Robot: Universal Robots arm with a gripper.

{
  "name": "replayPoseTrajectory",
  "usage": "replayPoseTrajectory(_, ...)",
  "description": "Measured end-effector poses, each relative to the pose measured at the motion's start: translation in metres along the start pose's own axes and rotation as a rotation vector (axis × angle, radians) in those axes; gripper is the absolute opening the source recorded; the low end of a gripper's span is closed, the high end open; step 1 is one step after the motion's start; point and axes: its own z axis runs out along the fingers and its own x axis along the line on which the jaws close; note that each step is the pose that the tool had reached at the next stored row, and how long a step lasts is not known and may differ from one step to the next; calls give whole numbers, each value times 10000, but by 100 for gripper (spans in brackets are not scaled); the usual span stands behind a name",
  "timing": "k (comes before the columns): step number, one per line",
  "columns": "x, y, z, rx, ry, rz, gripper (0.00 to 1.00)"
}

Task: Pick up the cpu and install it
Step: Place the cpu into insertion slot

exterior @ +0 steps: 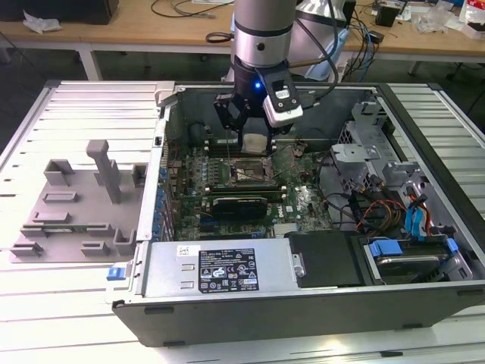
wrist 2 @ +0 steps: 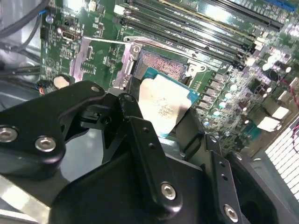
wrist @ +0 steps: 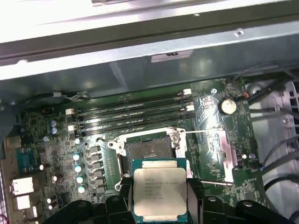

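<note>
The arm reaches down into an open computer case that lies on its side on a slatted metal table. The gripper is pinching the cpu by two opposite edges. In the second wrist view one black finger bears on one side of the chip and a second finger bears on the far side. The first wrist view shows the same grasp, with the silver top plate of the cpu facing the camera and its thin green rim visible. The chip is held clear of the board, just above and near the socket, and is not seated. The socket is uncovered, with its contact field exposed in both wrist views, and a metal retaining frame lies flat on the motherboard beside it. Long memory slots run parallel just beyond the socket. A labelled power supply sits along the near wall of the case. A gray moulded fixture rests on the table at the exterior view's left, well apart from the gripper.
</note>
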Motion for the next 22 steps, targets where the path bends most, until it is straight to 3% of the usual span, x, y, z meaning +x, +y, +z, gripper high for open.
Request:
replayPoseTrajectory(4, 0, 0, 0, 40, -73, 1331, 55)
replayPoseTrajectory(11, 0, 0, 0, 77, -140, 2541, 55)
replayPoseTrajectory(14, 0, 0, 0, 108, -196, 3560, 55)
replayPoseTrajectory(21, 0, 0, 0, 145, -264, 4797, 55)
replayPoseTrajectory(22, 0, 0, 0, 158, -287, 5201, 55)
